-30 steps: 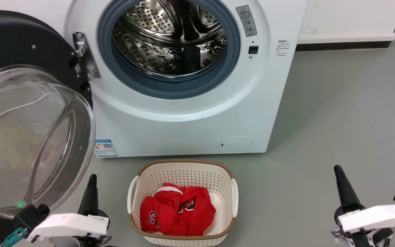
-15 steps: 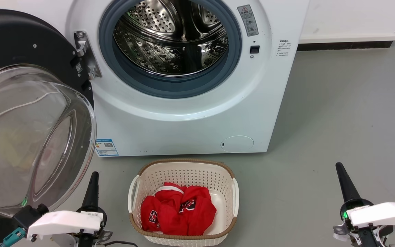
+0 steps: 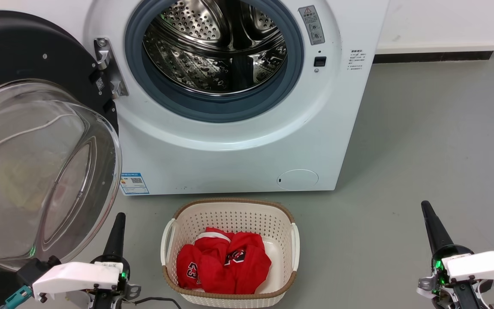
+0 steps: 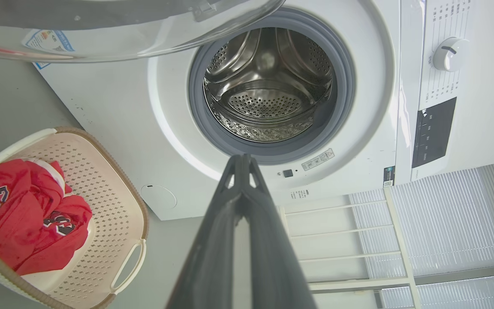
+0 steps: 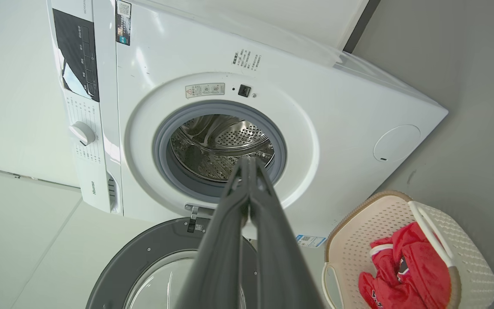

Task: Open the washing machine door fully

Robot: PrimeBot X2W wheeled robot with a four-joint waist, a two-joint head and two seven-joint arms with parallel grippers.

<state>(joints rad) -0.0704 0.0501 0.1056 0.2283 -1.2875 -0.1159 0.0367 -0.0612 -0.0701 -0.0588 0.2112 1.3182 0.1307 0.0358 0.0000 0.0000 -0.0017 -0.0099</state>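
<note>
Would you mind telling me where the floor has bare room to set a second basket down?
Widest: the floor right of the laundry basket, out to the right gripper. A narrow strip runs between basket and washing machine. Crowded on the left, where the washing machine door overhangs the floor by the left gripper.

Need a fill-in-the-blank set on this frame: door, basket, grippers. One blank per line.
1. The washing machine door stands ____, leaving the steel drum exposed.
2. The clothing in the basket is ____ in colour.
3. The left gripper and right gripper each have their fingers ____, holding nothing.

Missing words: open; red; shut.
</note>
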